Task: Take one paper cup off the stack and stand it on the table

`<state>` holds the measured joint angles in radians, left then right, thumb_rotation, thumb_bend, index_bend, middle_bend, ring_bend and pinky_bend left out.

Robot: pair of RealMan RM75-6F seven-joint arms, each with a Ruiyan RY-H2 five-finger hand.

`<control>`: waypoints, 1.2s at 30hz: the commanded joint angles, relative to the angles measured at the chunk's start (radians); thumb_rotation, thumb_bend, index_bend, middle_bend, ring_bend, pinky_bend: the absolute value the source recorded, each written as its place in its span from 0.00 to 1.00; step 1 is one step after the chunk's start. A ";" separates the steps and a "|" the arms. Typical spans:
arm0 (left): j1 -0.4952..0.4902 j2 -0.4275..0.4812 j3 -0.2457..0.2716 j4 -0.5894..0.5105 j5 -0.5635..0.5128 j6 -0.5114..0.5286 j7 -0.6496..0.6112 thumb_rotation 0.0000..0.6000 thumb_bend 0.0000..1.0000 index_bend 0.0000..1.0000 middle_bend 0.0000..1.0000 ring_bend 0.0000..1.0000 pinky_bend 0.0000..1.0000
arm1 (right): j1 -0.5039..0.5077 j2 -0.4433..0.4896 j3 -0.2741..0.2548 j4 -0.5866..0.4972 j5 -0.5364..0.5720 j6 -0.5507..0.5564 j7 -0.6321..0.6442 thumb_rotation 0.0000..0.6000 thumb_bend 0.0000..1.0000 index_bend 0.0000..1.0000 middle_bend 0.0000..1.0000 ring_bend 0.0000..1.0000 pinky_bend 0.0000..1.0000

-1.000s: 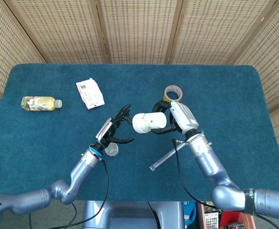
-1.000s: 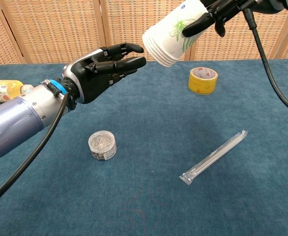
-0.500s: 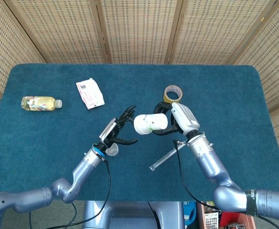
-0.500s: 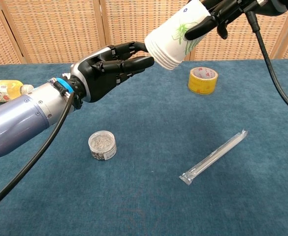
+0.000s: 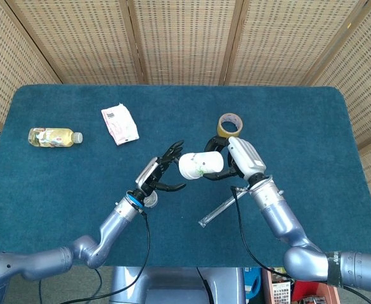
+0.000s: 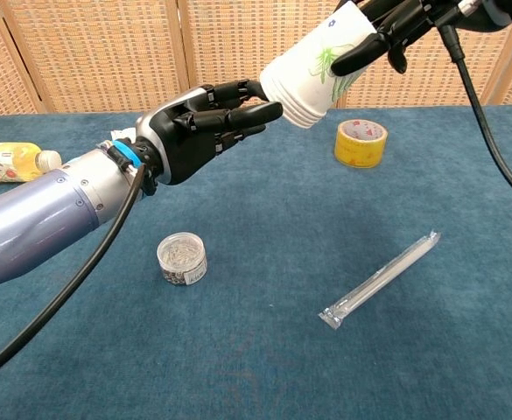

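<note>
A stack of white paper cups (image 5: pixel 200 165) (image 6: pixel 315 74) with a green print lies on its side in the air above the table's middle. My right hand (image 5: pixel 233 159) (image 6: pixel 394 26) grips its narrow end. The stack's wide rim end points toward my left hand (image 5: pixel 162 176) (image 6: pixel 207 127). That hand is open, its fingers (image 6: pixel 248 111) stretched out and touching the stack's rim end. No cup has come off the stack.
A small round clear tub (image 6: pixel 182 259) sits on the blue table (image 5: pixel 58 190) below my left hand. A wrapped straw (image 6: pixel 380 279) lies right of centre, a yellow tape roll (image 6: pixel 360 143) behind it. A bottle (image 5: pixel 54 137) and a packet (image 5: pixel 120 123) lie far left.
My left hand has reached rightward up to the stack's rim end, from a clear gap to touching it. The right hand and stack have shifted slightly right.
</note>
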<state>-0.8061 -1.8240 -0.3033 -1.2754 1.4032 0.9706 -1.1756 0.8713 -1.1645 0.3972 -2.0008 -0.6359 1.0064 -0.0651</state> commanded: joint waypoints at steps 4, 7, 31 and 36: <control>-0.008 -0.003 -0.004 0.000 -0.002 -0.002 0.001 1.00 0.21 0.56 0.00 0.00 0.00 | -0.003 0.003 -0.002 -0.005 -0.006 0.004 -0.002 1.00 0.25 0.75 0.60 0.46 0.71; -0.012 -0.005 -0.003 -0.002 0.001 -0.001 0.005 1.00 0.23 0.56 0.00 0.00 0.00 | -0.005 0.005 -0.003 -0.009 -0.009 0.007 -0.002 1.00 0.25 0.75 0.60 0.46 0.71; -0.024 -0.003 -0.008 -0.016 -0.015 -0.007 0.023 1.00 0.41 0.58 0.00 0.00 0.00 | -0.017 0.016 -0.013 -0.020 -0.016 0.019 -0.011 1.00 0.25 0.75 0.60 0.46 0.71; -0.031 -0.004 -0.014 -0.012 -0.019 -0.013 0.029 1.00 0.41 0.59 0.00 0.00 0.00 | -0.020 0.018 -0.015 -0.021 -0.022 0.019 -0.011 1.00 0.25 0.75 0.60 0.46 0.71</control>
<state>-0.8372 -1.8275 -0.3168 -1.2874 1.3845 0.9581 -1.1464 0.8518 -1.1466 0.3825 -2.0214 -0.6578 1.0251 -0.0760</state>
